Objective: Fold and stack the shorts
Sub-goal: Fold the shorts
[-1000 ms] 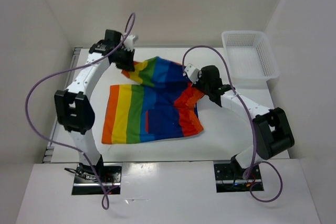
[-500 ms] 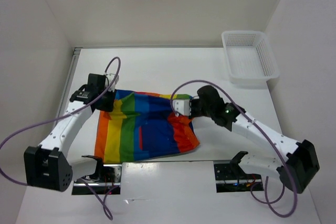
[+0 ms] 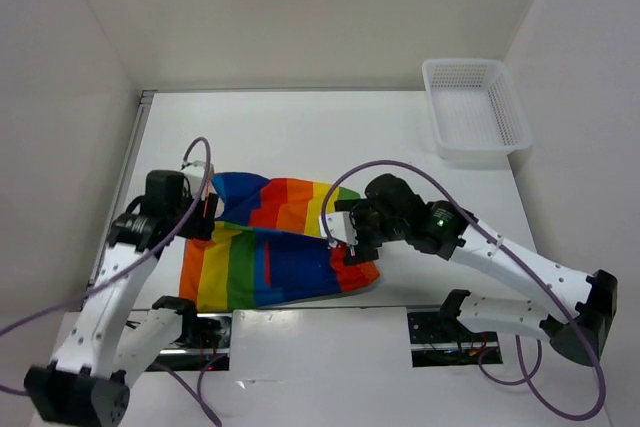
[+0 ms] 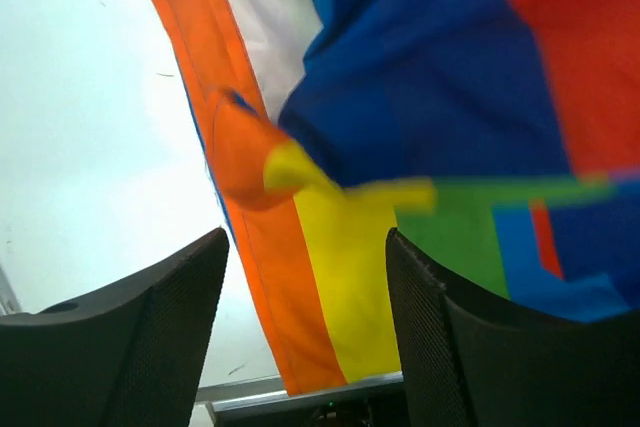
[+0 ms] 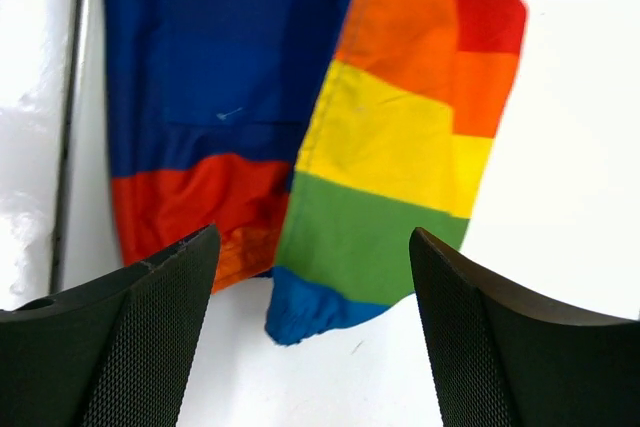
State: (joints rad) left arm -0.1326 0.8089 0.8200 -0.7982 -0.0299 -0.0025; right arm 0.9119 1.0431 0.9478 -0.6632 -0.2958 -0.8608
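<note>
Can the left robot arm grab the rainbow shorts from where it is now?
Probably yes. The left gripper is open and hangs right at the orange and yellow edge of the shorts, with nothing in between. The right gripper is at the other side.

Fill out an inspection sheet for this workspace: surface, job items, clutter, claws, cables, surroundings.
Surface: white table, no spills seen.
Job's things: shorts, rainbow-striped, partly folded and rumpled, near the front edge between the arms.
Clutter: white mesh basket, far right corner, nothing seen inside.
Grippers: left claw open at the shorts' left side; right claw open over their right side; neither holds cloth.
Cables: purple cables loop off both arms.
Surroundings: plain white walls; nothing else seen.
</note>
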